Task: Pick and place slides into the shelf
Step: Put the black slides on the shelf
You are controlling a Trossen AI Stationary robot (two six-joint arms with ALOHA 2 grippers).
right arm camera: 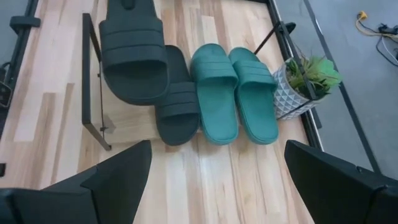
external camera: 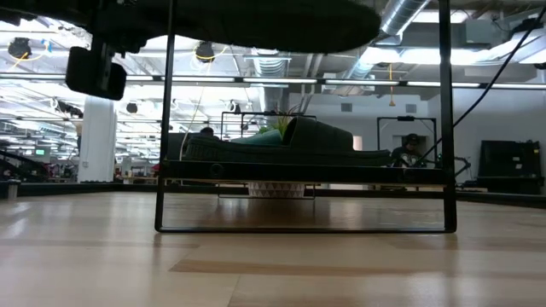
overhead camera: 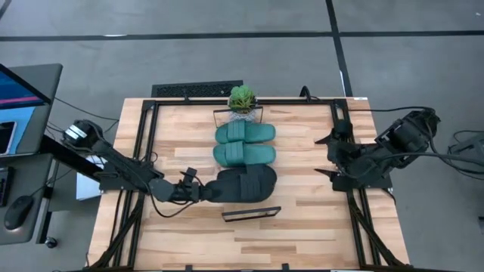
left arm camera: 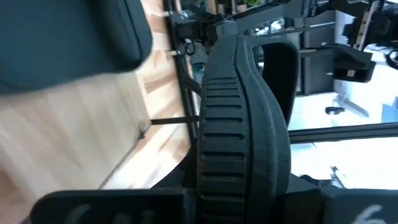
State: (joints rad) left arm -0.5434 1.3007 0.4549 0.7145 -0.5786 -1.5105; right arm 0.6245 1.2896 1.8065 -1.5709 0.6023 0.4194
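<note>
Two teal slides (overhead camera: 243, 143) (right arm camera: 236, 93) lie side by side mid-table. Beside them lies a black slide (right arm camera: 177, 109). A second black slide (overhead camera: 246, 183) (right arm camera: 134, 50) hangs partly over it, with my left gripper (overhead camera: 198, 190) shut on it. In the low view the resting slides (external camera: 316, 145) sit on the shelf's board (external camera: 303, 175), between the uprights of its near wire frame (overhead camera: 251, 214) (external camera: 162, 128). The held slide's sole (external camera: 256, 21) shows above. My right gripper (overhead camera: 327, 156) (right arm camera: 217, 186) stands open, raised over the table's right side, holding nothing. My left gripper holds the black slide by its left end (overhead camera: 212, 189), away from the ribbed strap (left arm camera: 239, 124). The fingers come level from the table's left, along the slide. The gripper's own body hides the place of contact. The slide is lifted clear, roughly level, over the near side of the other black slide.
A small potted plant (overhead camera: 242, 98) (right arm camera: 305, 84) stands at the far end of the row of slides. Black rails (overhead camera: 144, 151) (overhead camera: 355, 196) run along the table's left and right sides. A monitor (overhead camera: 23, 91) stands off the table's left. Bare wood lies near the front edge.
</note>
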